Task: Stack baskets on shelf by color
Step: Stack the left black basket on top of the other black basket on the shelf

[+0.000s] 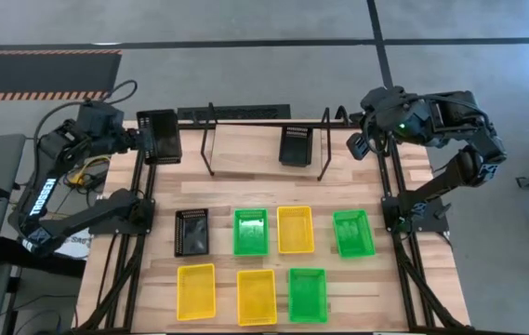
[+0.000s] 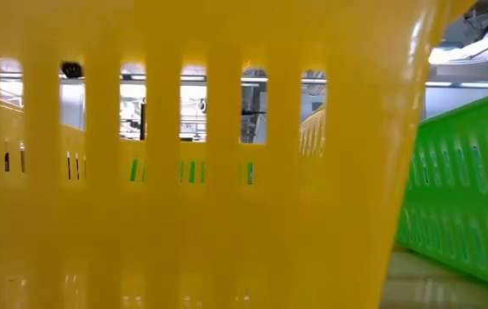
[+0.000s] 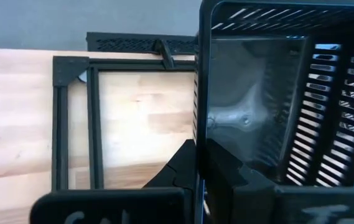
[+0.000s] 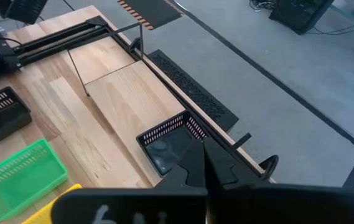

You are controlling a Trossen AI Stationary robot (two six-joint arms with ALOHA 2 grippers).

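My left gripper (image 1: 143, 138) is at the table's far left corner, shut on a black basket (image 1: 161, 136). My right gripper (image 1: 359, 144) hovers shut by the far right corner, touching nothing. In its wrist view its fingers (image 4: 203, 149) point down toward a second black basket (image 4: 164, 146), which sits on the wooden shelf near its right end (image 1: 297, 146). A third black basket (image 1: 192, 232), three green ones (image 1: 251, 231) and three yellow ones (image 1: 295, 229) rest flat on the table's near half. My left gripper holds the black basket by one side wall (image 3: 198, 124), with one finger (image 3: 186, 165) outside the wall and the other (image 3: 239, 177) inside the basket. The fingers come slanting down from the table's left. The basket is lifted off the table, its perforated walls and inner floor (image 3: 245, 112) showing.
A long black perforated tray (image 1: 236, 113) lies along the table's far edge behind the shelf. The black frame (image 1: 394, 205) edges the table on both sides. In the low view a yellow basket wall (image 2: 183, 172) and a green one (image 2: 462, 189) fill the picture.
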